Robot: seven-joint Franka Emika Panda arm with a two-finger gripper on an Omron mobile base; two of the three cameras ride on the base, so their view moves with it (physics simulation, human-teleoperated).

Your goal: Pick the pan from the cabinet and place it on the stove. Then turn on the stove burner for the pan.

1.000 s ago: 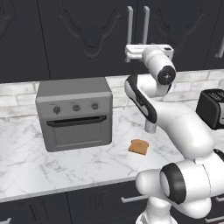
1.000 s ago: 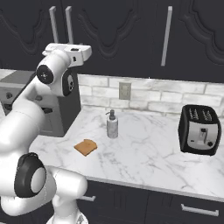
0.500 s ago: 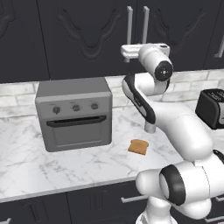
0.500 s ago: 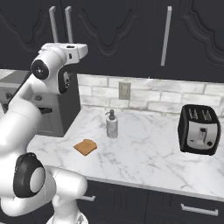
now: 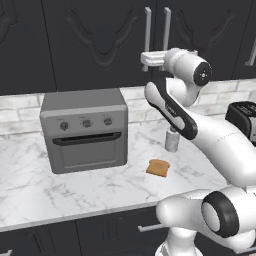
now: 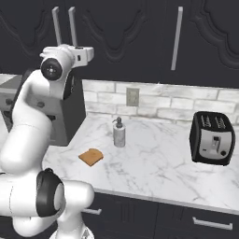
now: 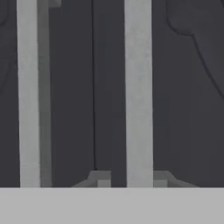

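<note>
Opening the cabinet [image 5: 100, 45]: tool [image 7: 131, 183] up at the door handle [image 7: 139, 92], fingertips straddling it, clench unconfirmed. Next: confirm grip, pull outward.

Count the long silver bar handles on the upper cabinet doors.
3: one handle and its neighbour side by side at left, a third handle farther right, above and left of the toaster. More may lie out of frame.
</note>
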